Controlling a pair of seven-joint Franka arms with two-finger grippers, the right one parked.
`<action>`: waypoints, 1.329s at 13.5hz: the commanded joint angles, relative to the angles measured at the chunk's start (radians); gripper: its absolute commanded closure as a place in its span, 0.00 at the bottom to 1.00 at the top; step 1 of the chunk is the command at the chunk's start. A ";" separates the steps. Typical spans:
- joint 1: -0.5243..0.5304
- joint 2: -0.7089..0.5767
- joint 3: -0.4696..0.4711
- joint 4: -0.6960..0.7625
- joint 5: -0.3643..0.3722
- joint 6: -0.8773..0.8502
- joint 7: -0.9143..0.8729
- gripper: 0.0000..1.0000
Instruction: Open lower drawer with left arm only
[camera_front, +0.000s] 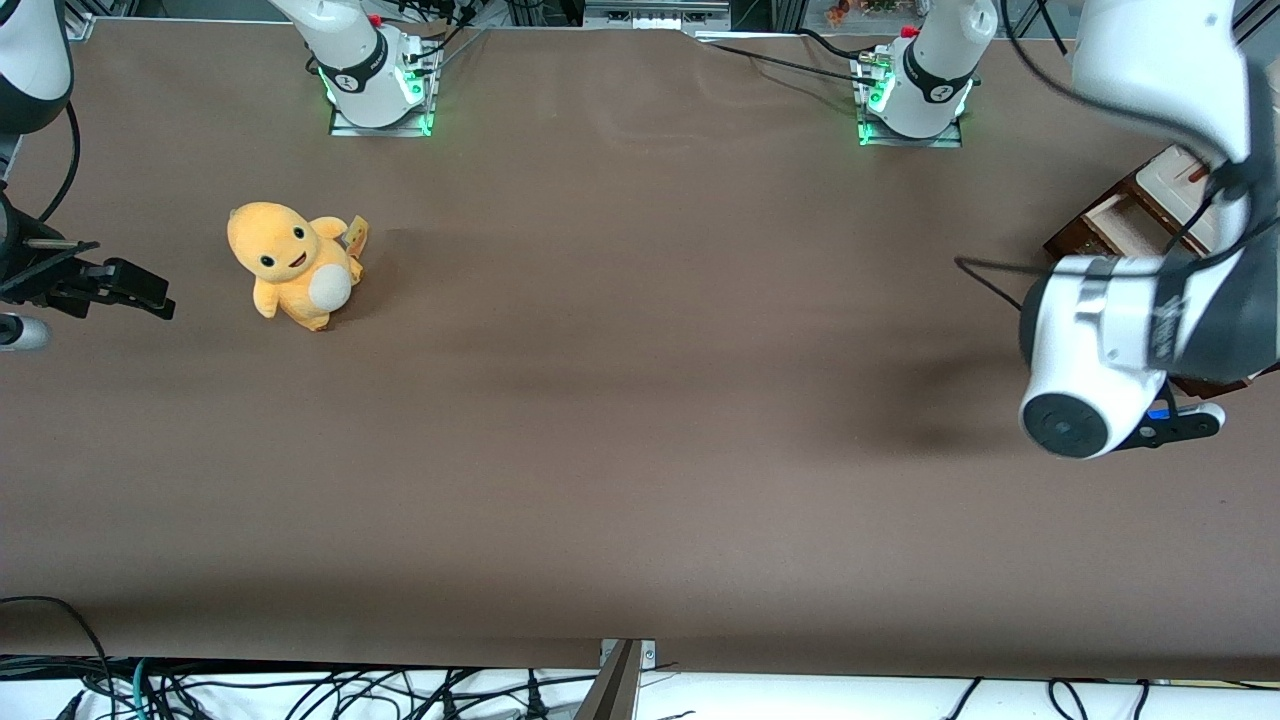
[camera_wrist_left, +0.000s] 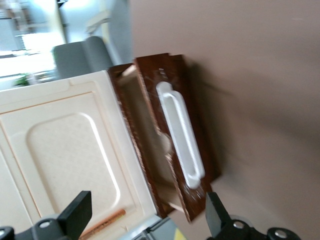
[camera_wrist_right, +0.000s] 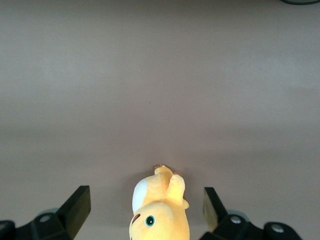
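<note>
Looking from the front, the left arm (camera_front: 1130, 330) hangs over the working arm's end of the table (camera_front: 620, 400), and it blocks most of the small cabinet (camera_front: 1175, 180) sitting there; I can just make out a pale wooden box poking out of the dark brown body, which I take to be the upper drawer (camera_front: 1112, 225) already pulled partway out. The gripper (camera_front: 1180, 420) only shows as a black bit sticking out under the wrist, nearer the front camera than the cabinet. Way off toward the parked arm's end there's a yellow plush toy (camera_front: 295, 265), nothing to do with this. Switching to the left wrist cam, it's clearer: the drawer (camera_wrist_left: 172, 150) with its white bar handle (camera_wrist_left: 180, 137) stands out from the cream top of the cabinet (camera_wrist_left: 65, 150), pale inner side showing, but I'd say the opening of the lower one hasn't begun yet. The gripper (camera_wrist_left: 145, 220) has its fingers spread wide, holding nothing, hovering above the drawer and not touching the handle
</note>
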 joint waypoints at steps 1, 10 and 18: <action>0.008 -0.070 -0.005 0.027 -0.155 -0.008 0.105 0.00; 0.071 -0.365 0.051 -0.166 -0.732 0.378 0.358 0.00; 0.062 -0.614 0.046 -0.555 -0.635 0.546 0.358 0.00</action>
